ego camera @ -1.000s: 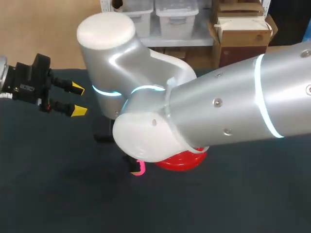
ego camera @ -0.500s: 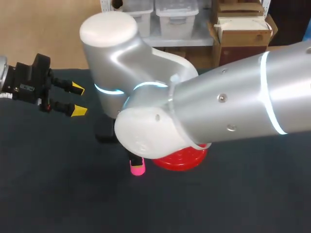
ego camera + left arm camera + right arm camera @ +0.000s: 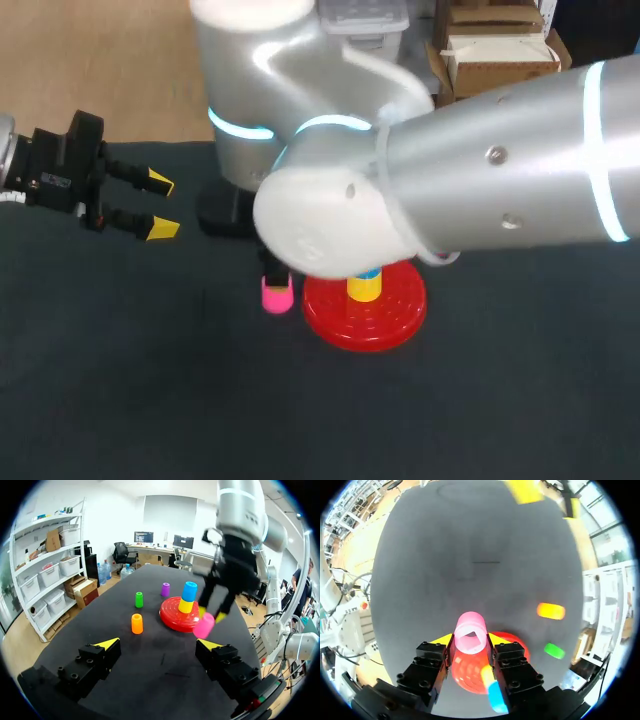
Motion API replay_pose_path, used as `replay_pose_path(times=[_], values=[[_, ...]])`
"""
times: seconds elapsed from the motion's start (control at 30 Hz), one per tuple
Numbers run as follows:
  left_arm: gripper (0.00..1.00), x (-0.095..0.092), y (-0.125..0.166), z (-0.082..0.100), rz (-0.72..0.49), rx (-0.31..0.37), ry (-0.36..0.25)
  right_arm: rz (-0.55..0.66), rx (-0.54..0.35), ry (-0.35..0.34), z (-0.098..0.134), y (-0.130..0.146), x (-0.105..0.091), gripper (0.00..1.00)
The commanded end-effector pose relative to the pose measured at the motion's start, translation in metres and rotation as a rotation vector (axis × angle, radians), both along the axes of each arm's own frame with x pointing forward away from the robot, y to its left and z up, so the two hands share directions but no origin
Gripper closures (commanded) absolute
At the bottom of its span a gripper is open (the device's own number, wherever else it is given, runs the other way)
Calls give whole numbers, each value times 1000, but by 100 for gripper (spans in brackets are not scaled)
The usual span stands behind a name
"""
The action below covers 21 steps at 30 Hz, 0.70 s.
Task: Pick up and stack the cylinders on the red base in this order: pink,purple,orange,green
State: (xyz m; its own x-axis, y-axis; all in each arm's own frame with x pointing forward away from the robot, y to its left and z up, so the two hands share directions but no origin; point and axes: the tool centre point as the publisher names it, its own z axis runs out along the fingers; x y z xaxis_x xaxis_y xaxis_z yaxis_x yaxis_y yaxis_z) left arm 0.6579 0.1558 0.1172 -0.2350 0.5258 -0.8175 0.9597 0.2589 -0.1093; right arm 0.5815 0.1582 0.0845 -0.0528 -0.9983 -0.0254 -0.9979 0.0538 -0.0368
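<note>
The right arm [image 3: 520,190] comes in from its side of the bench [image 3: 110,390] and reaches past the middle. Its forearm passes over the red base [image 3: 340,322] and its wrist bends down just past the rim on the left arm's side. The right claw [image 3: 470,639] points down there and grips the pink cylinder [image 3: 471,632] from two sides, yellow tips pressed to its wall. The pink cylinder's open end faces the wrist camera. In the head view the pink cylinder [image 3: 277,293] sits just beside the base's rim, apart from it. It hangs above the bench. From the left wrist the right claw [image 3: 211,615] shows tilted, with the pink cylinder [image 3: 204,626] low between its fingers, in front of the base [image 3: 172,621].

On the base's middle stands a yellow cylinder [image 3: 185,606] with a blue cylinder [image 3: 189,591] on top of it.

The left claw slants downward, well apart from the base. The left claw [image 3: 160,205] points toward the base, its fingers spread wide with nothing between them; the wrist view shows the same wide gap [image 3: 159,643].

The orange cylinder [image 3: 136,623] stands upright near the base, to one side of it. The green cylinder [image 3: 139,599] stands a little beyond the orange cylinder. The purple cylinder [image 3: 165,589] stands just beside the base's rim on the side away from the left claw. None of the three touches the base.
</note>
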Motion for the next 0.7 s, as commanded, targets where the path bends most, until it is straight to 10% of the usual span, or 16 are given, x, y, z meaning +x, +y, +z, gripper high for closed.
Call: replay_pose_path(times=[0.03, 0.33, 0.7], values=[[0, 0, 0, -1, 1, -2, -3, -35, 44, -21, 38, -24, 9, 100], [0, 0, 0, -1, 1, -2, -3, -122, 34, -11, 92, -69, 51, 100], [0, 0, 0, -1, 1, -2, -3, -194, -34, 22, 69, -99, 69, 100]])
